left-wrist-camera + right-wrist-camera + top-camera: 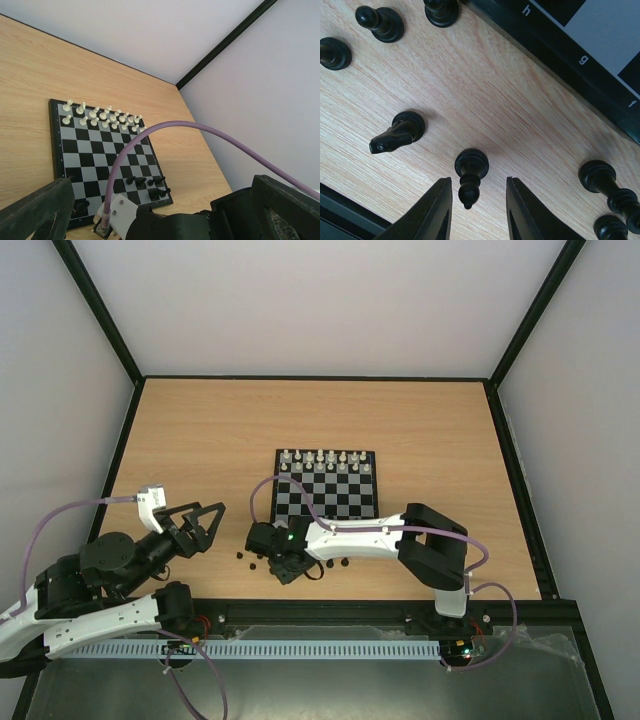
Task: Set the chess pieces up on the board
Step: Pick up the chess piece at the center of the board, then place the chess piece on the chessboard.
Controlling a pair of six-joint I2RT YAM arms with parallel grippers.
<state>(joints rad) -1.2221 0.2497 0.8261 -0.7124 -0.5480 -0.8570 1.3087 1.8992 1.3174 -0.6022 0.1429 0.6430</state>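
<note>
- Top: your board [327, 485] holds white pieces [325, 460] on its far rows; black pieces [243, 555] dot the surface [200, 430] nearby.
- Left wrist: left end effector [150, 207] apart; a few black pieces on the board.
- Right wrist: right end effector [479, 182] apart, straddling one off-board black piece [471, 167].

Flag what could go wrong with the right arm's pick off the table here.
1. The small black round-headed chess piece sits between the open right fingers, but looks nearer one of them. Closing may tip it instead of gripping it.
2. The black knight-shaped piece and the other black pieces are close by. A sideways swing could knock them over.
</note>
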